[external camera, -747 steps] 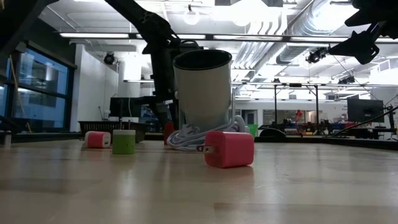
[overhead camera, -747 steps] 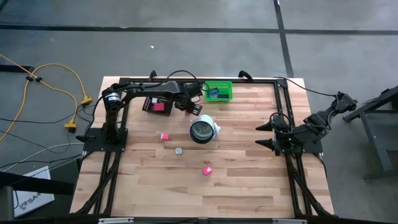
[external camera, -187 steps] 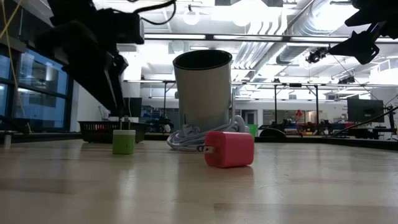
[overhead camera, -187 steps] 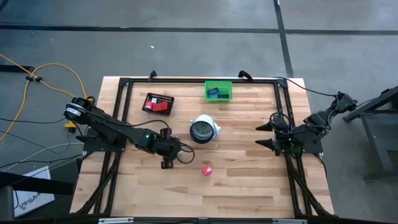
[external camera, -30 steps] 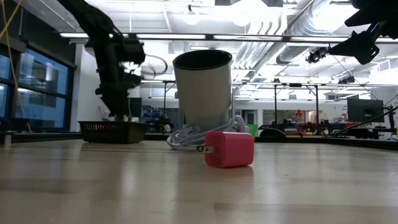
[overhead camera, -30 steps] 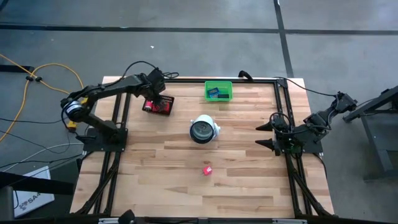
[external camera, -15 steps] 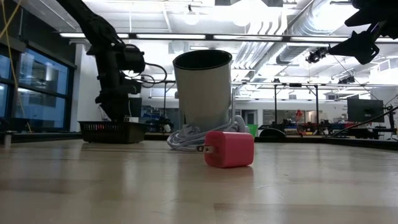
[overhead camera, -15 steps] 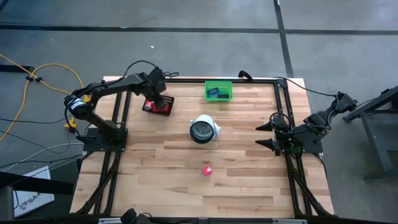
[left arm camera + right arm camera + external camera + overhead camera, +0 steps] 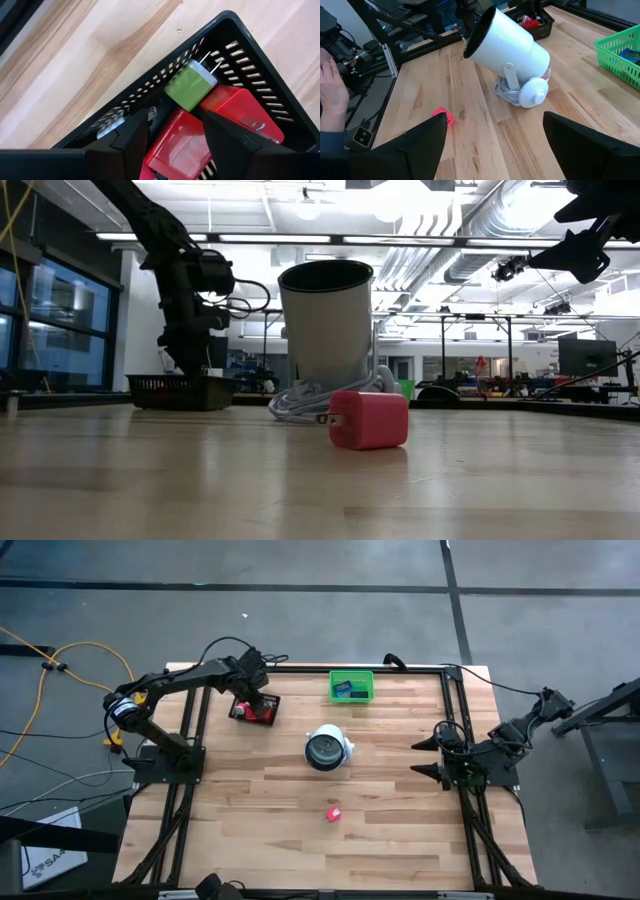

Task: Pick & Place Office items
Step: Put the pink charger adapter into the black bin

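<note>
Green plug block (image 9: 190, 88) lies in the black mesh tray (image 9: 262, 715) at the far left, touching red blocks (image 9: 235, 107). My left gripper (image 9: 172, 132) hangs over it, fingers spread, gripping nothing. Pink block (image 9: 332, 812) sits alone on open wood, nearer the front. Right gripper (image 9: 492, 137) parked at the right edge, released. Since half a second ago, little changed.

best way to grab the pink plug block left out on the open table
Take the pink block across its two flat side faces, coming straight down from above. It lies alone on bare wood, so nothing crowds the jaws. In the low view its prongs stick out one end; keep off that end.
</note>
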`<state>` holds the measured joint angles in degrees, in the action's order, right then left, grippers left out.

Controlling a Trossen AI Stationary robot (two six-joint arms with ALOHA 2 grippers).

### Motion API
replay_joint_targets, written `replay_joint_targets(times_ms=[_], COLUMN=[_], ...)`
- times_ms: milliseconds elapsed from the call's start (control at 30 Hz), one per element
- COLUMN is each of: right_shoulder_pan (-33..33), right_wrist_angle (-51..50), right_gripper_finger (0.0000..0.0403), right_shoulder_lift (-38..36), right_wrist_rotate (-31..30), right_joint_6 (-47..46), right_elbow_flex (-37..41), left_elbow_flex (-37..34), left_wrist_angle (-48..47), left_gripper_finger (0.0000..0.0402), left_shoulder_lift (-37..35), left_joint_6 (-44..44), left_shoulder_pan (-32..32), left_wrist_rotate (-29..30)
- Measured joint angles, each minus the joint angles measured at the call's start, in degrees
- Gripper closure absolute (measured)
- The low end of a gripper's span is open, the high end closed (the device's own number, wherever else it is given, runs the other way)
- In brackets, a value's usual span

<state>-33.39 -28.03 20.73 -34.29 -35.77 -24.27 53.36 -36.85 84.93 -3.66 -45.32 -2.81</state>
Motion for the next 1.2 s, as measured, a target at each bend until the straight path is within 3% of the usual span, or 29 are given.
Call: replay_joint_targets(times_ms=[467, 800, 1200], right_shoulder_pan=[0.0, 0.02, 0.02], right_wrist_angle=[0.0, 0.0, 0.0], right_gripper_finger=[0.0086, 0.0086, 0.0086], right_shoulder_lift=[-0.01, -0.01, -0.01], right_wrist_rotate=[0.01, -0.01, -0.01], right_joint_6=[0.0, 0.0, 0.0], right_elbow_flex=[0.0, 0.0, 0.0], left_elbow_flex=[0.0, 0.31, 0.31], left_wrist_angle=[-0.29, -2.36, -6.94], left_gripper_finger=[0.0218, 0.0218, 0.0218], left_shoulder_lift=[-3.52, -13.98, -23.79], left_joint_6=[0.02, -0.3, 0.05], left_shoulder_pan=[-0.04, 0.37, 10.21], left_wrist_rotate=[0.5, 1.62, 9.4])
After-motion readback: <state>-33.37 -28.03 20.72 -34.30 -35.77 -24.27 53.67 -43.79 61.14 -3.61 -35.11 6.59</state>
